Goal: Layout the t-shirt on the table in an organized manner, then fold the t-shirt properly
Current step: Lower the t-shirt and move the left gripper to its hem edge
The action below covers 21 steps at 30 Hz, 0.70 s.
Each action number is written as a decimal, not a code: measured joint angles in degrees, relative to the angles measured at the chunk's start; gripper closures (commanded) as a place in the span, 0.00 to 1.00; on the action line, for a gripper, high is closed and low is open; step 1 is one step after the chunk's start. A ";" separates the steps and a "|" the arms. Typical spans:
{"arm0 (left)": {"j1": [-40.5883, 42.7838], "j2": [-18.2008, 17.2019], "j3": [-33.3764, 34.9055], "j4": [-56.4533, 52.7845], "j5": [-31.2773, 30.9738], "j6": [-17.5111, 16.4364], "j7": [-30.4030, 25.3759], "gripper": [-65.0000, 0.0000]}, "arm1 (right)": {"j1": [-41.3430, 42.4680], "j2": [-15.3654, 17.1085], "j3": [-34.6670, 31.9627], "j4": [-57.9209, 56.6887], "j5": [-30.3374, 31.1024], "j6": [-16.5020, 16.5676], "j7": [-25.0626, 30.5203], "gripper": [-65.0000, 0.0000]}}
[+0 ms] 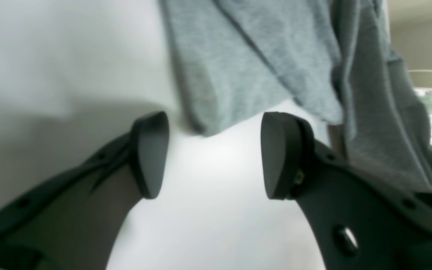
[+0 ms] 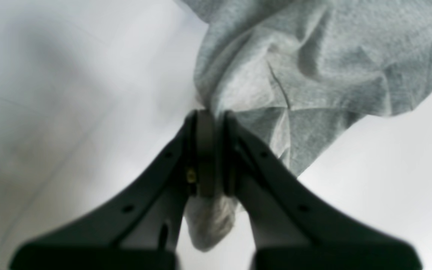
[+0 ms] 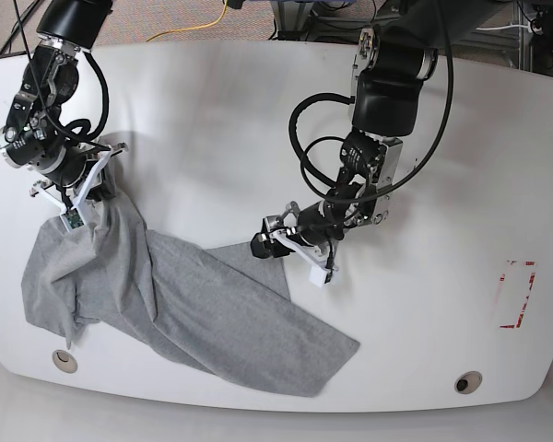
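The right hand [image 2: 210, 150] is clamped on the shirt [image 3: 194, 304], which lies bunched on the table [image 3: 258, 120]. The left hand [image 1: 214, 153] is apart, a corner just ahead. The shirt looks soft and floppy; grab that corner.

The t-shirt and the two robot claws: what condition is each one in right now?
t-shirt: crumpled, lying slantwise on the table, one end lifted.
right gripper: shut on a bunch of the t-shirt's fabric.
left gripper: open, holding nothing, poised at an edge of the t-shirt.
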<state>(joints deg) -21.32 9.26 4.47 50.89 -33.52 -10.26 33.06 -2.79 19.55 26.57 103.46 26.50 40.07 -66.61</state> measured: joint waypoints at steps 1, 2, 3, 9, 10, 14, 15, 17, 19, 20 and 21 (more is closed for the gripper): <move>-0.44 0.07 0.17 -0.74 -0.24 -0.17 -0.26 0.44 | 0.00 0.02 0.00 0.00 0.02 0.02 -0.04 0.99; -1.14 0.04 0.61 -2.64 -0.74 -0.87 -1.68 0.44 | 0.00 -0.02 0.00 -0.02 -0.11 0.00 -0.07 0.99; -1.62 0.02 0.94 -3.89 -1.01 -0.46 -2.47 0.44 | 0.00 0.00 0.00 -0.02 -0.13 0.00 0.00 0.99; -5.01 -0.22 3.87 -9.16 -1.79 3.37 -8.00 0.44 | 0.00 -0.02 0.00 0.00 -0.13 0.00 -0.02 0.99; -5.42 -0.22 4.39 -9.86 -1.79 3.87 -9.05 0.44 | 0.00 0.00 0.00 0.00 -0.04 0.00 -0.02 0.99; -6.75 -0.24 6.67 -12.37 -3.72 4.50 -12.15 0.44 | -0.02 0.09 0.02 0.00 0.00 0.00 -0.04 0.99; -7.08 -0.26 7.17 -12.85 -4.17 4.52 -12.55 0.44 | -0.02 0.11 0.02 0.00 0.00 0.00 -0.04 0.99; -8.28 -0.28 9.01 -14.71 -5.46 4.55 -13.22 0.44 | 0.00 0.07 0.02 0.00 0.04 0.00 -0.02 0.99; -9.75 -0.44 11.13 -16.74 -6.86 4.70 -13.40 0.44 | 0.00 0.00 0.02 0.00 0.09 0.00 -0.02 0.99; -10.27 -0.42 11.56 -17.33 -7.10 4.98 -13.38 0.44 | -0.02 0.00 0.02 0.00 0.07 0.00 -0.02 0.99; -10.95 -0.37 12.37 -18.23 -7.76 5.29 -13.55 0.44 | -0.02 -0.02 0.02 0.00 0.02 0.00 -0.04 0.99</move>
<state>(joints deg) -32.27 8.88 16.84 32.67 -41.28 -4.97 19.51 -2.81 19.53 26.59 103.46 26.52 40.07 -66.65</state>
